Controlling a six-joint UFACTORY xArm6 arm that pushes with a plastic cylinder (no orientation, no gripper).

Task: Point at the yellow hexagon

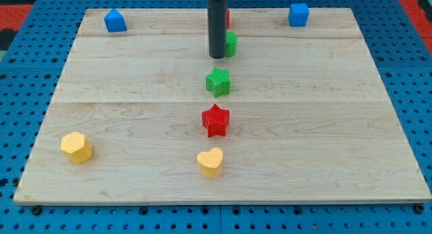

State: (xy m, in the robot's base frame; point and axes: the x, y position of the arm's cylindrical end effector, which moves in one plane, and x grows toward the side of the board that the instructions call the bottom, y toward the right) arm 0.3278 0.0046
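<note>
Yellow hexagon point(76, 147) sits at board's point(324, 160) 8 o'clock corner, well apart from my tip point(217, 56). Yellow heart point(210, 162) near 6 o'clock edge; red star point(216, 120), then green star point(218, 81) behind it. Tip at 12 o'clock, touching a green block point(231, 43), w/ nothing held. Blue blocks point(115, 21) point(298, 14) at 11 & 1 o'clock; red bit point(228, 18) behind rod.

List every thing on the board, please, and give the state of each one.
my tip: near the view's top, touching no yellow block.
green block: right beside the tip, partly hidden.
red block: mostly hidden behind the rod.
green star: below the tip, apart.
red star: free.
yellow heart: free.
yellow hexagon: bottom left, far from the tip.
blue blocks: top edge.
</note>
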